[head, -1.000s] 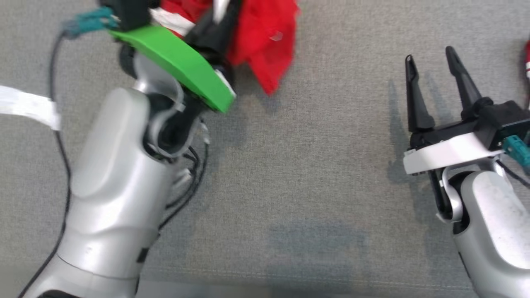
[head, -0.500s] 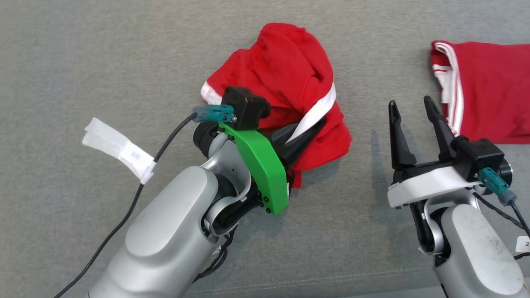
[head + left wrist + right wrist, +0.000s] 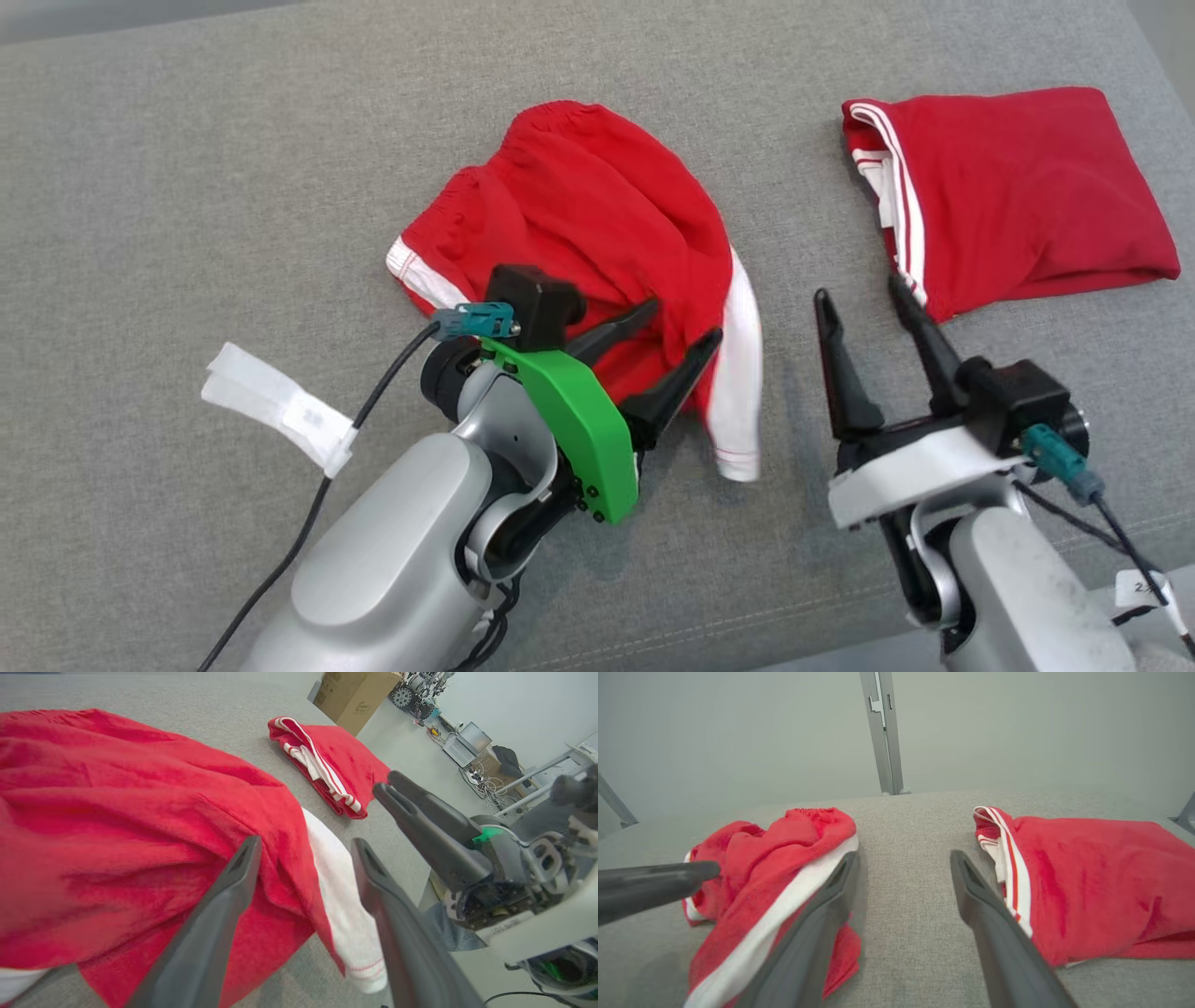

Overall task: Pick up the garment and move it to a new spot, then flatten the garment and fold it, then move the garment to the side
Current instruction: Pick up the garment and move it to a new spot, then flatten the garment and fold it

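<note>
The grey upholstered surface (image 3: 187, 140) held the crumpled red garment (image 3: 579, 215) at its middle, with a folded red garment (image 3: 1018, 187) at the far right. The left gripper (image 3: 685, 320) stood open over the crumpled garment's near edge, gripping nothing. The right gripper (image 3: 860, 288) was open and empty between the two garments. Flattening would likely go best with each gripper pinching a corner either side of the white stripe (image 3: 742, 373), then drawing apart.
</note>
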Robot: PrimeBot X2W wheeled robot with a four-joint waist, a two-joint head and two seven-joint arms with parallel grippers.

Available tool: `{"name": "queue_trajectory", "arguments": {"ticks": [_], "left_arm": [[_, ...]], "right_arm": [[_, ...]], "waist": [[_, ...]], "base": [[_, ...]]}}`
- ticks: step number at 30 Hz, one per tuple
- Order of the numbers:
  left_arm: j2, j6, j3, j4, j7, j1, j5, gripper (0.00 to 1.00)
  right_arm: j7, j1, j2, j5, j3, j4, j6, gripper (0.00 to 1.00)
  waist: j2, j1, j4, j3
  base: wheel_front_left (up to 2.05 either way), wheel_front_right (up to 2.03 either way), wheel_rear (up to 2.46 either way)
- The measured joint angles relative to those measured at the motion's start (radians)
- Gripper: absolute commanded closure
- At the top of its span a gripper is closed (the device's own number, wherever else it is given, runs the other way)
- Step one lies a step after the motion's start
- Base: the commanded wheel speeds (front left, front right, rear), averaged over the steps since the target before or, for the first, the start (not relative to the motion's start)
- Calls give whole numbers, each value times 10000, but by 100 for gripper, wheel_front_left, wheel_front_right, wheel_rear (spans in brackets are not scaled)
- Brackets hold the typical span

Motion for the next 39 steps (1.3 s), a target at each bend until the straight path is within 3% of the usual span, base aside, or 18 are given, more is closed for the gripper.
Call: {"name": "queue_trajectory", "arguments": {"ticks": [6, 15, 24, 25, 26, 27, 28, 29, 30, 32, 35, 39], "left_arm": [[-2, 303, 468, -422, -591, 16, 136, 0], [527, 884, 1227, -807, -1080, 614, 288, 0], [554, 930, 1214, -1170, -1118, 634, 288, 0], [554, 930, 1210, -1204, -1116, 634, 288, 0], [560, 938, 1220, -1252, -1118, 634, 288, 0], [568, 976, 1239, -1287, -1129, 634, 288, 0], [568, 974, 1231, -1287, -1158, 634, 288, 0], [571, 978, 1233, -1292, -1160, 634, 288, 0], [598, 1007, 1254, -1315, -1160, 634, 288, 0], [608, 1003, 1266, -1315, -1164, 634, 288, 0], [623, 1003, 1294, -1313, -1189, 634, 288, 0], [633, 1003, 1388, -1294, -1300, 635, 270, 0]], "right_arm": [[17, 501, 230, 171, 640, 176, 318, 0], [236, 1261, 276, 581, 913, 491, 428, 0], [479, 1222, 336, 802, 965, 909, 594, 0], [506, 1221, 359, 863, 918, 976, 604, 3], [516, 1210, 368, 974, 892, 1045, 635, 15], [594, 1166, 362, 989, 888, 1133, 675, 38], [606, 1120, 366, 1024, 853, 1189, 679, 54], [612, 1059, 378, 1143, 802, 1223, 723, 60], [700, 968, 362, 1175, 779, 1256, 769, 82], [721, 727, 286, 1172, 752, 1289, 872, 100], [940, 247, -144, 1049, 652, 1252, 1055, 100], [1413, -939, -1195, 510, 316, 1007, 1256, 100]], "waist": [[0, 0, 185, -199], [0, 0, 467, -383], [0, 0, 593, -388], [0, 0, 619, -387], [0, 0, 646, -388], [0, 0, 663, -389], [0, 0, 678, -394], [0, 0, 699, -403], [0, 0, 716, -411], [0, 0, 741, -435], [0, 0, 792, -526], [0, 0, 838, -697]], "base": [[0, 0, 0], [0, 0, 0], [0, 0, 0], [0, 0, 0], [0, 0, 0], [0, 0, 0], [0, 0, 0], [0, 0, 0], [0, 0, 0], [0, 0, 0], [0, 0, 0], [0, 0, 0]]}}
